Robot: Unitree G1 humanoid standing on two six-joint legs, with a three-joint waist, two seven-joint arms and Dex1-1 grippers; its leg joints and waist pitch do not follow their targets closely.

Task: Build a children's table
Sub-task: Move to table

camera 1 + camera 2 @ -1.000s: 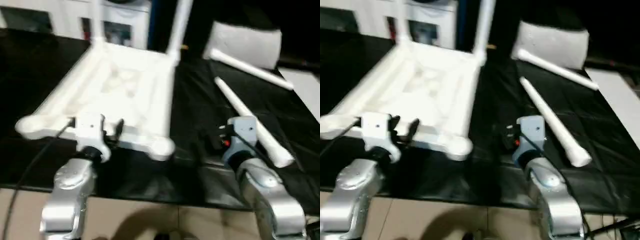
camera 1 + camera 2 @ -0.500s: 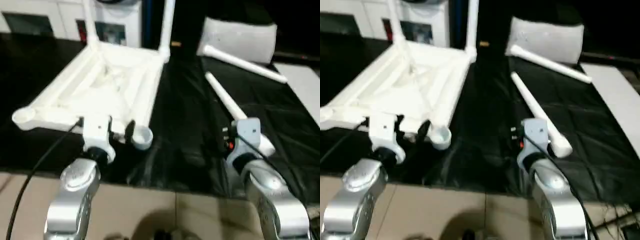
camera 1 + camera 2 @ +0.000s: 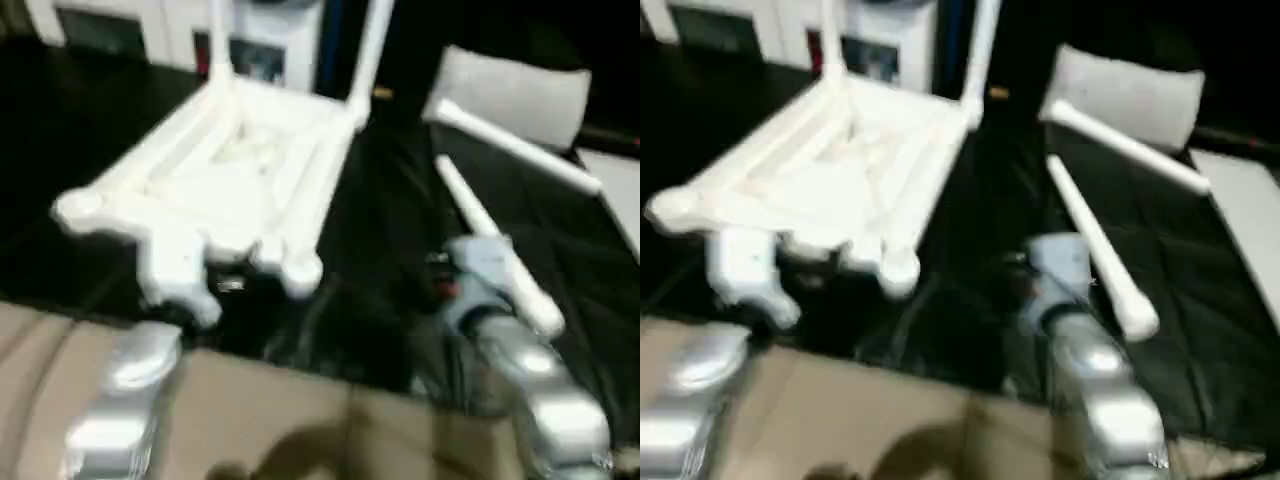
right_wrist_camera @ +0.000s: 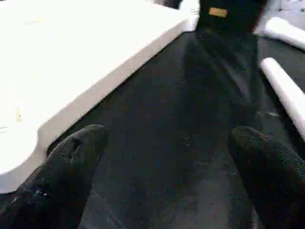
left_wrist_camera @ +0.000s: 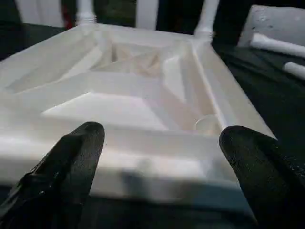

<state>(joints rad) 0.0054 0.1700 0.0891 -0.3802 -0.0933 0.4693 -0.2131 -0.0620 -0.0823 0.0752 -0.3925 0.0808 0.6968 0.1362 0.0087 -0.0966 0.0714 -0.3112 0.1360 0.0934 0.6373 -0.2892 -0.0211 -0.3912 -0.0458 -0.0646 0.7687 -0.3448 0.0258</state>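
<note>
The white tabletop (image 3: pixel 240 170) lies upside down on the black table, ribbed underside up. Two white legs (image 3: pixel 369 50) stand upright in its far corner sockets. Two more loose legs (image 3: pixel 497 250) lie to the right of it. My left gripper (image 5: pixel 162 162) is open at the tabletop's near edge, its fingers (image 5: pixel 71 162) spread wide before the rim (image 5: pixel 143 167). My right gripper (image 4: pixel 167 167) is open over bare black cloth, with the tabletop's side (image 4: pixel 95 71) on one hand and a loose leg (image 4: pixel 286 86) on the other.
A white pillow-like slab (image 3: pixel 520 95) lies at the back right, behind the farther loose leg (image 3: pixel 515 148). A white cabinet (image 3: pixel 260 40) with dark compartments stands behind the table. The black table's front edge (image 3: pixel 300 350) runs just under my forearms, with tan floor below.
The head camera has shifted and tilted, so the whole scene slid. Both grippers stay open near the same places; the left one sits slightly further left along the tabletop's near edge.
</note>
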